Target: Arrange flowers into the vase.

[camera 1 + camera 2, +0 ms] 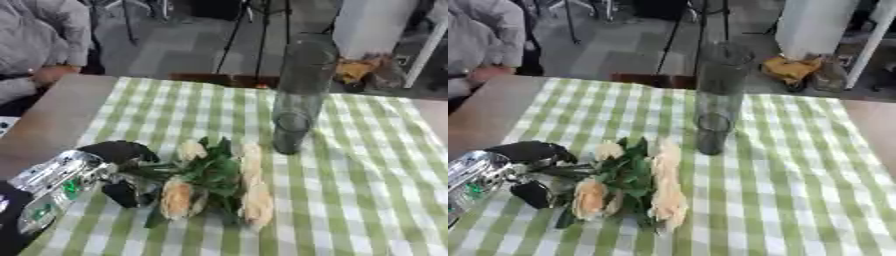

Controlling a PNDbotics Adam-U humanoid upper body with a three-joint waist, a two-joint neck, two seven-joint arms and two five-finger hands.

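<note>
Checked cloth (367, 190) — flowers (214, 182) at left hand (118, 172)

Soft, even daylight, faint shadows; both views blurred throughout, glare on the silver arm (52, 175).

The left hand (122, 170) has black, rounded fingers (122, 150). Behind it the forearm (54, 182) is shiny silver metal with small green spots showing on it.

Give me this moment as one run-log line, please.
left hand: at flower stems, grip unclear | right hand: not in view | cream flowers: lying on checked cloth | glass vase: upright, no flowers in it
</note>
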